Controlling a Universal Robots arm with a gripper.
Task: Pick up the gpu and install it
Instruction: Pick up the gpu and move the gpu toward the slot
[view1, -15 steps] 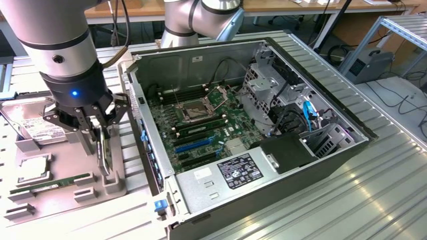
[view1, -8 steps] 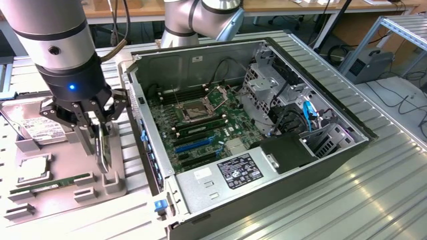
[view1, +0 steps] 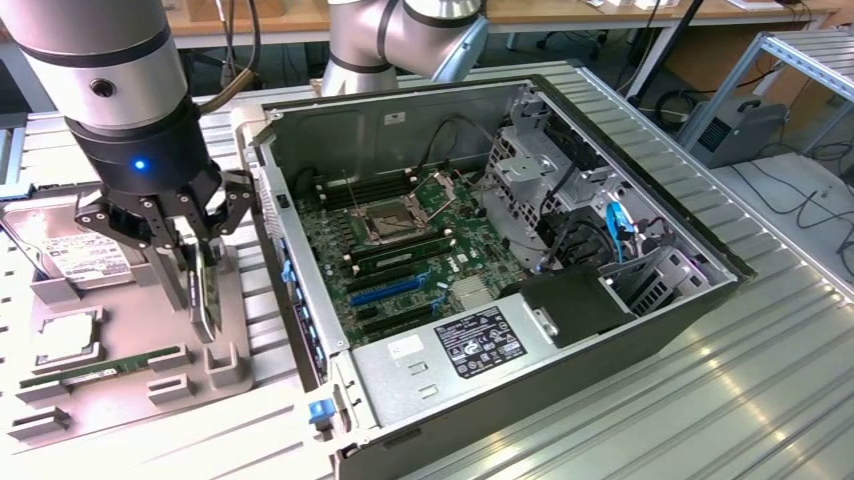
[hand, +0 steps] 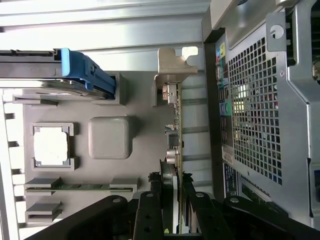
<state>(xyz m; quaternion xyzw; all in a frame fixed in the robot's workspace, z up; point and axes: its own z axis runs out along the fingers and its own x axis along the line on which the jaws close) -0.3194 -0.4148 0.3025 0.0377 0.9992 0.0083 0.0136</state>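
Gpu (view1: 203, 305): held on edge above grey parts tray (view1: 134, 410), at nine o'clock of open computer case (view1: 347, 130) in exterior view. Gripper (view1: 191, 262) clamped across its upper edge. Likely light, stiff, fragile; best held by bare board edges, clear of components.

Setting: probably a robotics lab. Indicators: ribbed aluminium bench (view1: 747, 400) carrying an opened computer case (view1: 360, 130) at centre; grey parts fixture (view1: 243, 340) at 9 o'clock; robot arm (view1: 114, 80) at 10 o'clock; wooden desks (view1: 574, 12) at 12 o'clock; loose cables (view1: 814, 200) at 2 o'clock.
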